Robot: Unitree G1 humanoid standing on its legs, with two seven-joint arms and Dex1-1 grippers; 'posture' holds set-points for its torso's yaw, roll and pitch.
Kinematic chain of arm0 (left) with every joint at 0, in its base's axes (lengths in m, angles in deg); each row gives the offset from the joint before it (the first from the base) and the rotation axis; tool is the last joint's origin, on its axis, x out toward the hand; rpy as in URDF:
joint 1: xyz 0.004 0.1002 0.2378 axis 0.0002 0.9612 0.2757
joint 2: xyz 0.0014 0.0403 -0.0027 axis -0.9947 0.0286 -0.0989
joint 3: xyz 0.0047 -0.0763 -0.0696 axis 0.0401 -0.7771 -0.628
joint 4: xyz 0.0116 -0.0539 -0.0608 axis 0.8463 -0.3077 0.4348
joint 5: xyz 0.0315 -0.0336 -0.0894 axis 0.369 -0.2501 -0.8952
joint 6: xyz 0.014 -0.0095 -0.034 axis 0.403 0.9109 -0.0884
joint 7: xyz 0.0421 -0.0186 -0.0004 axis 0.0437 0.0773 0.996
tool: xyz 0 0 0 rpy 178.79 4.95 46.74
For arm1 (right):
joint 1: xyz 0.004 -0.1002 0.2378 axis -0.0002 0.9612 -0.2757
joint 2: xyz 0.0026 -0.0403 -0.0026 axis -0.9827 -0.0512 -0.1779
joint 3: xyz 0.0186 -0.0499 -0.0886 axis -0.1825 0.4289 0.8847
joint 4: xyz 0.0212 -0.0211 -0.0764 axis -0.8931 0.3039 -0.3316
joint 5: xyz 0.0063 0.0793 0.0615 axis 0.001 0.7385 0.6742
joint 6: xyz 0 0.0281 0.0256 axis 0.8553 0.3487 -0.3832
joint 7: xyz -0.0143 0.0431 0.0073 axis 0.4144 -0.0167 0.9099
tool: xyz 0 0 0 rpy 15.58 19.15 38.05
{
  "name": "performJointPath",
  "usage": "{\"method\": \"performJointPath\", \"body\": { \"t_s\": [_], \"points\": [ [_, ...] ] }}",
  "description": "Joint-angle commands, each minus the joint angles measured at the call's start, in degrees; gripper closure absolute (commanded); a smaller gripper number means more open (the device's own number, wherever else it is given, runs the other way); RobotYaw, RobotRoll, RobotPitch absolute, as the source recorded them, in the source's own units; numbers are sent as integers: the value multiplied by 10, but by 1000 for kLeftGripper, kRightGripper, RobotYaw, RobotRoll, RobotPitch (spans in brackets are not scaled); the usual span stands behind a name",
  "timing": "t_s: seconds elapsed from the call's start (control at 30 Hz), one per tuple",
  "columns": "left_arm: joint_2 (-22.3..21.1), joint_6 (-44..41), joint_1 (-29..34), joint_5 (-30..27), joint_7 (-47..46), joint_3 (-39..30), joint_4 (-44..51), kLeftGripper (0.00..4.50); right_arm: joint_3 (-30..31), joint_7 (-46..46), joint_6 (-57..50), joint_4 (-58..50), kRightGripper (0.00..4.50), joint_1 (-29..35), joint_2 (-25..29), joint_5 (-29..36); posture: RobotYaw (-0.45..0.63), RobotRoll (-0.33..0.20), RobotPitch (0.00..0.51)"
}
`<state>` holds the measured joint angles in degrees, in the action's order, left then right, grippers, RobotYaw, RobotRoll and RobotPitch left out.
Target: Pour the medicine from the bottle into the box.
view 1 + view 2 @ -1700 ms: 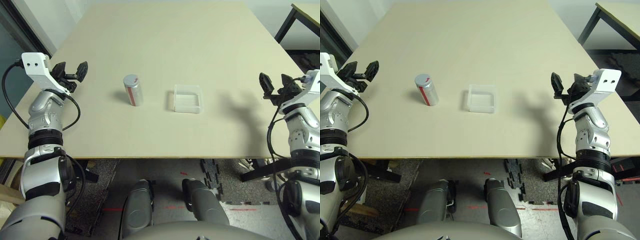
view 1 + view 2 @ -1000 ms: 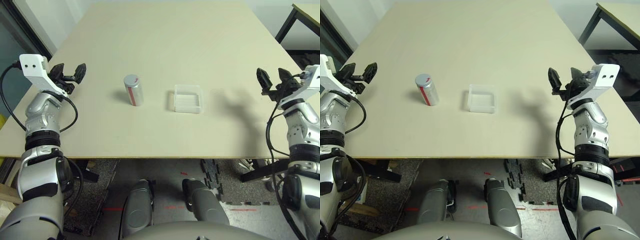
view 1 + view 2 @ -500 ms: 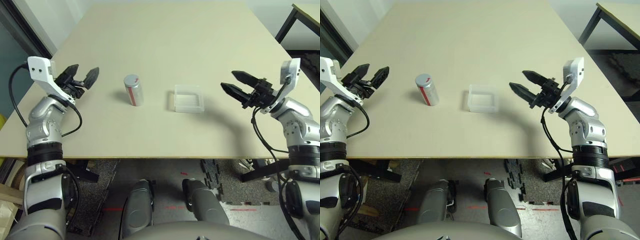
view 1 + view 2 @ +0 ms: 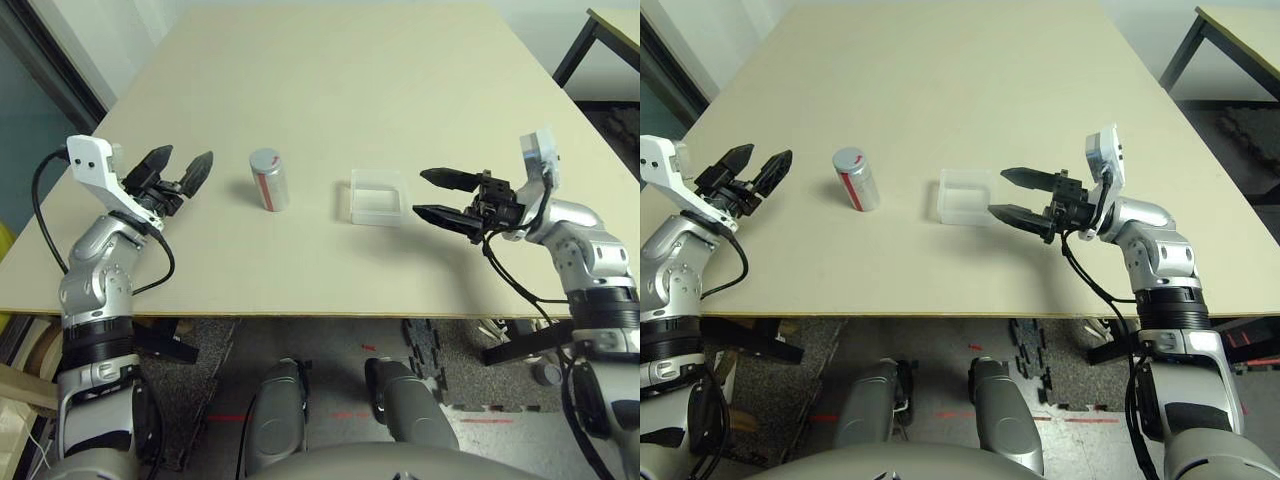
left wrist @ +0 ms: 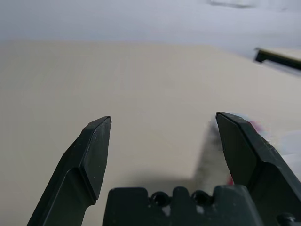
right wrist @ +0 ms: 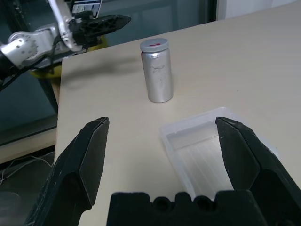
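Head camera, both eyes: the bottle [image 4: 267, 179] stands upright on the table [image 4: 330, 90], left of centre, its whitish-grey cap on top and the red-and-white label facing the near side; the box [image 4: 376, 197] lies flat on the table just right of centre, apart from the bottle, with a bare strip of table between them; the medicine cannot be made out in either; the left gripper [image 4: 183, 172] hangs above the left part of the table, pointing right toward the bottle, released, fingers spread, nothing between them, a clear gap left to the bottle; the right gripper [image 4: 436, 195] hangs just right of the box, pointing left at it, released, fingers spread one farther and one nearer, nothing between them, tips close to the box's right wall but apart from it. Left wrist view: the two black fingers [image 5: 89, 157] stand wide apart over bare table; a blurred edge of red and silver shows beside one finger. Right wrist view: the fingers [image 6: 87, 162] stand wide apart with the box [image 6: 207, 146] between and beyond them; the bottle [image 6: 157, 70] stands upright beyond the box, capped; the left gripper [image 6: 101, 22] shows farther off, spread and holding nothing.
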<state>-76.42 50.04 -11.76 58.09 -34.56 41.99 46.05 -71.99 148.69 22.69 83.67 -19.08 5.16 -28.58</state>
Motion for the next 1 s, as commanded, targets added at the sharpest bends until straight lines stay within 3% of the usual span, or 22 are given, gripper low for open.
{"method": "performJointPath", "body": {
  "t_s": [0.03, 0.53, 1.0],
  "points": [
    [16, 14, 22, -4, -1, 8, 34, 30, 8, 3, 13, 9, 0, -3, -2, -12, -1, 0, 132],
    [107, 86, 84, 85, -75, 93, 66, 30, 17, 3, 37, 31, 0, -10, -10, -35, -10, 0, 135],
    [135, 119, 68, 166, -147, 138, 26, 30, 18, -7, 44, 29, 0, -5, -16, -38, -27, 0, 139]
  ]
}}
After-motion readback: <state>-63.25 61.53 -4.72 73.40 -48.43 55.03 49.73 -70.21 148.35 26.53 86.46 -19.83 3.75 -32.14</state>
